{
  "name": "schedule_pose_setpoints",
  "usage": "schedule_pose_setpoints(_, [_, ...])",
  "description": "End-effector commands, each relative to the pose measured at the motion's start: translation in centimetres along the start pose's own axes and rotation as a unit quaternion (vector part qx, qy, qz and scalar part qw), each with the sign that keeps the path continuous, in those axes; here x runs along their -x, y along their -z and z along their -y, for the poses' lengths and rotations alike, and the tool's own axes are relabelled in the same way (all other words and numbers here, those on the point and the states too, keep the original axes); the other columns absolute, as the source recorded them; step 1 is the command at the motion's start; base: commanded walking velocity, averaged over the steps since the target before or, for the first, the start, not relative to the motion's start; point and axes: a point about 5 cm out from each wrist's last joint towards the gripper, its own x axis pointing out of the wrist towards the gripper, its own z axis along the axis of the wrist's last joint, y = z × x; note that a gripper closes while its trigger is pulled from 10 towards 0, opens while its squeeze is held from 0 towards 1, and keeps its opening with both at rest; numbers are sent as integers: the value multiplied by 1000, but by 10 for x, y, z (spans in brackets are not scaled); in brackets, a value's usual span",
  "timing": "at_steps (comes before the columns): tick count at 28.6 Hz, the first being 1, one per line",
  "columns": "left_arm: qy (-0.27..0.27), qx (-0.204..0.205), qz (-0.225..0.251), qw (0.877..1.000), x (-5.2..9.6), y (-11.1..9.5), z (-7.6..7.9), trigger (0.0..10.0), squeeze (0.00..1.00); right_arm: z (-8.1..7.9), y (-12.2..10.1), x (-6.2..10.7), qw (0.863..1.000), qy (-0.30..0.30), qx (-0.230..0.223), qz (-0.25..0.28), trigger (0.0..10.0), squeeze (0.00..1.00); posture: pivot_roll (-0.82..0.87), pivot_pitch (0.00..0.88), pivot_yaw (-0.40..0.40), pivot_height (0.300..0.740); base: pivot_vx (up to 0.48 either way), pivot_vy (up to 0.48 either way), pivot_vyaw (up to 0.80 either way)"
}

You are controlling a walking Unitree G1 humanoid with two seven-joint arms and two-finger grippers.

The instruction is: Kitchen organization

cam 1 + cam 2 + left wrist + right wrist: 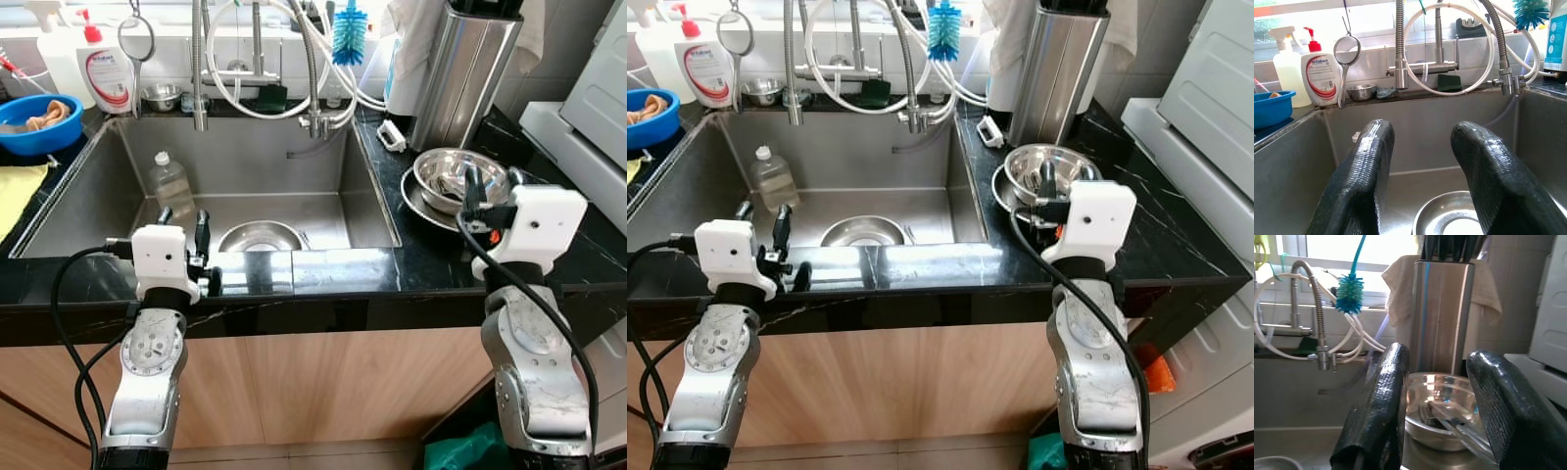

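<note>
steel bowl [453, 176] holding utensils, resting on a plate [416, 200] on the black worktop [549, 250] to the right of the sink [118, 201]. right gripper [490, 191] poised at the bowl's near rim, fingers spread, nothing between them. left gripper [183, 227] over the sink's front edge, fingers likewise parted and empty. in the basin: a second steel bowl [260, 236] near the front wall and a clear bottle [170, 182] to the left. behind the sink: faucet [201, 69], white hoses, blue brush [349, 34], soap dispenser [106, 69], strainer [136, 39]. blue tub [39, 125] on the far left; steel utensil holder [462, 73] behind the plate.
</note>
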Motion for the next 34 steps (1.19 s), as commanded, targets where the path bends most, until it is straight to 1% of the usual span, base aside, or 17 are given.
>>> schedule_pose_setpoints(1, [7,4,-8,1000,2,2,2,10000,0,-4,4,0,1000,-15,-5,-10,10000,0,-78,0,-39,706,0,0,0])
schedule_pose_setpoints(3, [7,5,-8,1000,2,2,2,10000,0,-10,11,1,999,-41,3,-21,10000,0,-74,0,-39,706,0,0,0])
schedule_pose_setpoints(5, [7,6,-8,1000,2,3,3,10000,0,-13,14,2,999,-50,8,-20,10000,0,-79,0,-39,706,0,0,0])
schedule_pose_setpoints(7, [8,7,-8,1000,2,3,4,10000,0,-12,17,5,999,-41,12,-14,10000,0,-78,0,-40,706,0,0,0])
schedule_pose_setpoints(9, [10,9,-7,1000,2,2,6,10000,0,-8,24,11,999,-35,1,-18,10000,0,-67,0,-38,706,0,0,0])
schedule_pose_setpoints(13, [12,10,-7,1000,3,2,7,10000,0,-4,27,16,999,-33,2,-22,10000,0,-75,0,-36,706,0,0,0])
schedule_pose_setpoints(18, [13,10,-10,1000,3,4,7,10000,0,-2,33,17,999,-29,15,-38,10000,0,-77,0,-38,706,0,0,0])
schedule_pose_setpoints(20, [13,10,-8,1000,2,3,7,10000,0,0,38,17,999,-20,4,-50,10000,0,-74,0,-39,706,0,0,0])
schedule_pose_setpoints(22, [13,9,-8,1000,1,2,7,10000,0,0,41,16,998,-19,7,-57,10000,0,-74,0,-39,706,0,0,0])
schedule_pose_setpoints(24, [13,8,-8,1000,1,3,6,10000,0,0,41,16,998,-19,8,-56,10000,0,-74,0,-39,706,0,0,0])
schedule_pose_setpoints(27, [10,6,-15,1000,3,5,5,10000,0,0,39,15,999,-10,-6,-50,10000,0,-74,0,-40,706,0,0,0])
schedule_pose_setpoints(31, [9,7,-15,1000,3,5,5,10000,0,2,38,12,999,0,-2,-50,10000,0,-69,0,-41,706,0,0,0])
schedule_pose_setpoints(33, [9,6,-16,1000,3,5,5,10000,0,3,44,12,997,7,5,-70,10000,0,-70,0,-41,706,0,0,0])
schedule_pose_setpoints(34, [9,6,-16,1000,2,5,5,10000,0,4,45,12,997,11,1,-74,10000,0,-72,0,-39,706,0,0,0])
